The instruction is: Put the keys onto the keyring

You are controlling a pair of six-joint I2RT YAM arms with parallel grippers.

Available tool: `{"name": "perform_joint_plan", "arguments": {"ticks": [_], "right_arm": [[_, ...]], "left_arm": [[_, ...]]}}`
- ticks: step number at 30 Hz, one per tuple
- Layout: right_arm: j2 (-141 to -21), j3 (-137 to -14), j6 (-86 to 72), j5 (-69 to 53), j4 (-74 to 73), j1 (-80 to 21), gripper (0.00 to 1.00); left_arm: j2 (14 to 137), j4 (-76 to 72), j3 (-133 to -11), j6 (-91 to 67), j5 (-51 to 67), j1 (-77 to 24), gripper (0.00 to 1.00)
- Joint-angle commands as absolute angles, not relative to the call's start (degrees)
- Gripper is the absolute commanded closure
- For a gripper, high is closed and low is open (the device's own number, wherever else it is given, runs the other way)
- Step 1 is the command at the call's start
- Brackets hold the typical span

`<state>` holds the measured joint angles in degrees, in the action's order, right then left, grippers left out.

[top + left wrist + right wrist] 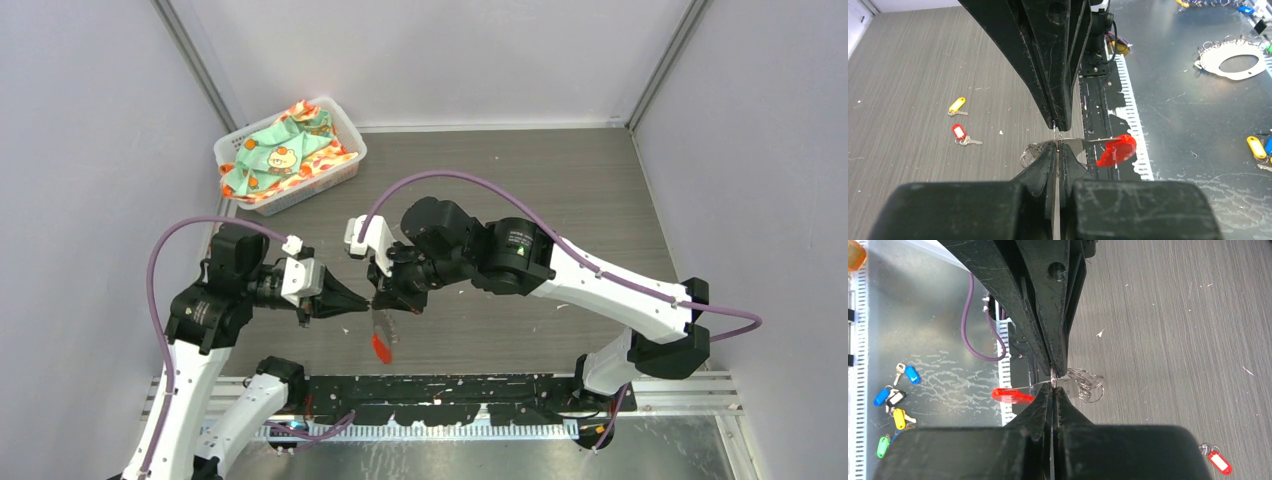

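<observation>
The keyring [381, 338], a silvery plate with loose rings and a red crescent end, hangs in the air between the two arms. My left gripper [362, 300] and right gripper [386, 297] meet tip to tip on it, both shut. In the left wrist view my left gripper [1057, 146] pinches a thin ring of the keyring [1116, 149] against the right gripper [1058, 126]. In the right wrist view the right gripper [1053, 388] grips the keyring [1013, 396] the same way. The keys lie on the table: a yellow-tagged key [957, 105] and a red-tagged key [959, 132], the latter also in the right wrist view [1220, 461].
A white basket [340, 135] of patterned cloth stands at the back left. A black rail [450, 395] runs along the near edge. Beyond it, a metal surface holds several coloured key tags [895, 400] and a white ring plate [1233, 62].
</observation>
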<state>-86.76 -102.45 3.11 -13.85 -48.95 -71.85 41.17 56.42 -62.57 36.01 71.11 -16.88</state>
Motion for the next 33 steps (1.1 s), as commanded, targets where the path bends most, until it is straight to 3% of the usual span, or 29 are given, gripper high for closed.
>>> {"name": "perform_joint_plan", "arguments": {"ticks": [1,3,14,15,17,18,23,24,28,33], "right_arm": [[-87.04,-105.34,2.20,-14.41,-45.86,-71.81,0.99],[-87.38,-105.53,2.11,-14.42,-46.09,-71.78,0.99],[-87.74,-105.45,1.76,-13.97,-45.98,-71.75,0.99],[-87.72,-105.47,1.76,-13.90,-45.97,-71.76,0.99],[-87.67,-105.57,1.60,-13.90,-45.90,-71.75,0.99],[-87.63,-105.56,1.54,-13.89,-45.86,-71.84,0.99],[-86.93,-105.02,1.19,-14.01,-45.12,-71.73,0.99],[-86.66,-104.81,0.96,-13.98,-44.64,-71.79,0.95],[-83.77,-102.64,0.02,-12.55,-42.10,-71.79,0.61],[-76.24,-96.30,-2.63,-8.06,-36.38,-70.31,0.41]], "left_arm": [[40.61,51.18,-63.33,31.99,71.17,-17.24,0.99],[40.36,48.61,-62.83,28.68,69.99,-17.23,0.91],[39.61,49.32,-62.81,27.08,68.79,-17.23,0.80],[39.68,49.51,-62.98,27.38,68.92,-17.23,0.81],[39.73,51.24,-63.13,29.58,69.43,-17.23,0.96],[39.73,52.08,-63.15,31.08,69.58,-17.23,0.99],[38.96,55.84,-61.98,36.94,69.61,-17.23,1.00],[38.57,55.85,-61.54,37.94,69.61,-17.23,1.00],[36.61,55.90,-59.84,44.69,70.99,-17.23,1.00],[34.55,56.01,-58.78,53.15,72.56,-17.23,1.00]]}}
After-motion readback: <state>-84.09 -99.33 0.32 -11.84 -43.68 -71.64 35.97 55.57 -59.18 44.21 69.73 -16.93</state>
